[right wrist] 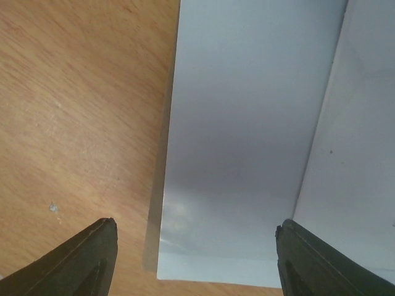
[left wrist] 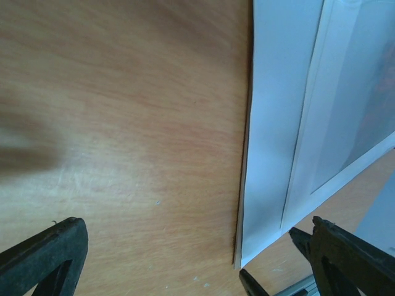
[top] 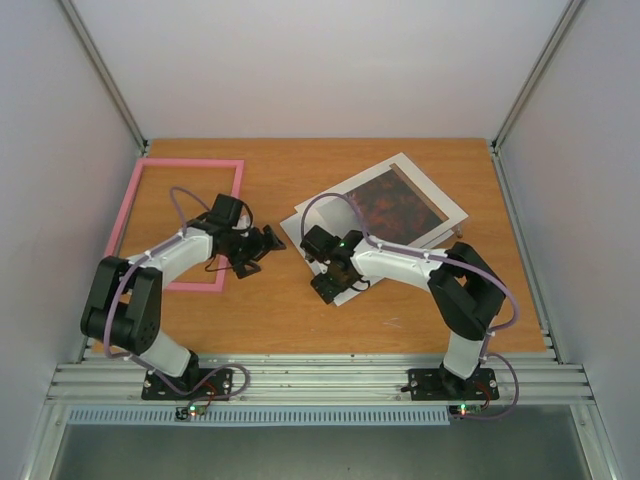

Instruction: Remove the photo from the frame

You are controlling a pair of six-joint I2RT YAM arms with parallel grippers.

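Observation:
The pink frame (top: 175,225) lies flat at the left with bare table showing through it. The photo (top: 395,205) shows dark red inside the white mat border (top: 440,200) at the centre right, and its edge also appears in the left wrist view (left wrist: 370,105). My left gripper (top: 268,243) (left wrist: 197,222) is open over bare wood, between the frame and the mat's corner (left wrist: 271,154). My right gripper (top: 325,285) (right wrist: 196,225) is open, its fingers either side of a pale grey sheet corner (right wrist: 247,135). That sheet is mat or backing, not the photo.
The wooden table (top: 300,320) is boxed in by white walls on three sides. A ribbed metal rail (top: 320,380) runs along the near edge by the arm bases. A second, lighter sheet (right wrist: 361,154) overlaps the grey one on the right.

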